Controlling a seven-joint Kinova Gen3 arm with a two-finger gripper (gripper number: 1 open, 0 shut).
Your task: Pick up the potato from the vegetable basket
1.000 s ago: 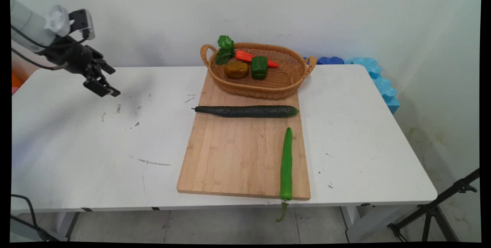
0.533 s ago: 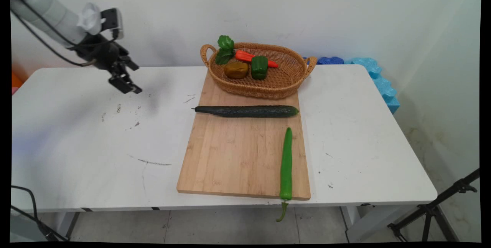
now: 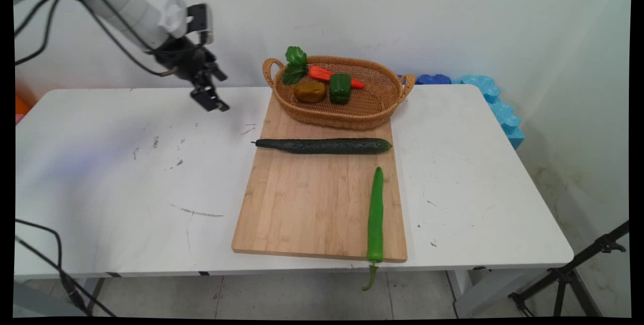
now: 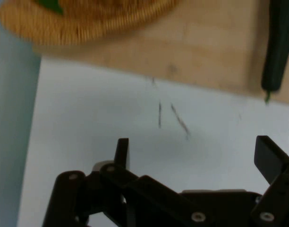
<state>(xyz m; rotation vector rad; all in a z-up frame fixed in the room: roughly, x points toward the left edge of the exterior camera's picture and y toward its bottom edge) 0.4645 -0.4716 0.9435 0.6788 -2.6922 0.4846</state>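
We hover our gripper (image 3: 211, 99), fingers spread and empty, over bare table (image 3: 126, 174) left of the board (image 3: 312, 204), nearest the cucumber (image 3: 324, 145), which lies crosswise, stem end toward us

From my station I count:

- One bench (image 3: 100, 204), white.
- One wooden cutting board (image 3: 312, 204) on it.
- One wicker basket (image 3: 372, 108) at the board's far end.
- Four items in the basket: one leafy green (image 3: 295, 63), one red chili pepper, one green bell pepper (image 3: 340, 87), one brownish round vegetable (image 3: 310, 91).
- Two long vegetables on the board: one dark cucumber (image 3: 324, 145), one light green chili pepper (image 3: 375, 214).
- One gripper (image 3: 210, 99), with two fingers (image 4: 122, 150) set apart.
- One tripod (image 3: 568, 274) at the lower right.
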